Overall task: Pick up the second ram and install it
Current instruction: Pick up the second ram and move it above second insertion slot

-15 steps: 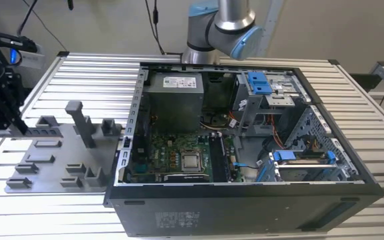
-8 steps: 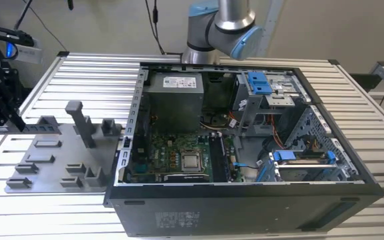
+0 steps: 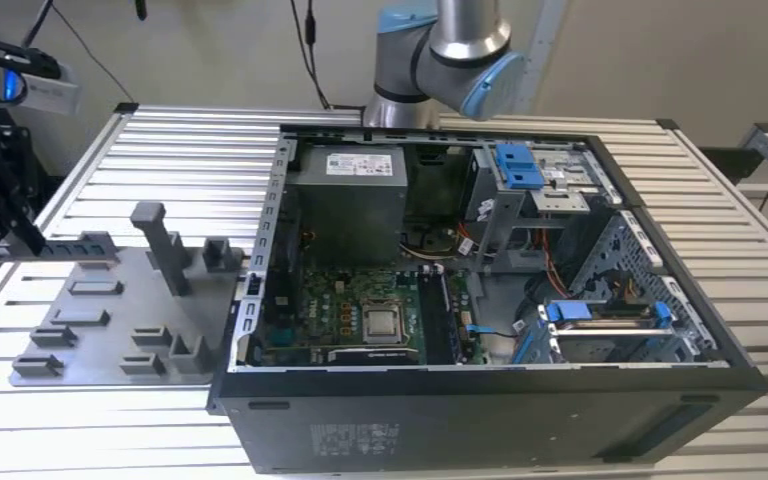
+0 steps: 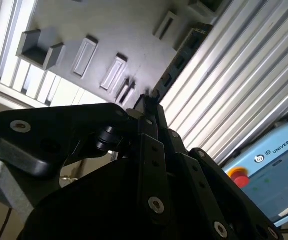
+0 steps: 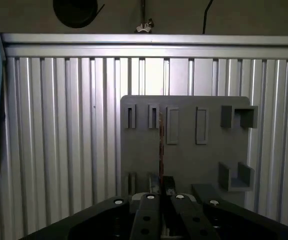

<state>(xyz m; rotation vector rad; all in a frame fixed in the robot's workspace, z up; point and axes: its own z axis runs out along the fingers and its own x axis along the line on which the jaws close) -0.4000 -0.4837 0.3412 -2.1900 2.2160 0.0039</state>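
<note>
Pincer [image 5: 161, 194] grips second ram [image 5: 160, 142] above fixture [image 5: 194, 160].

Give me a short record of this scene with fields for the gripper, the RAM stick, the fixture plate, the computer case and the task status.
gripper: shut on the second ram, which is seen edge-on between the fingers in the first wrist view
ram location: by the grey fixture plate, outside the computer case
fixture plate: on the slatted table, at the exterior view's left of the case
computer case: lying open, motherboard exposed
status: ram picked up, not yet installed
</note>
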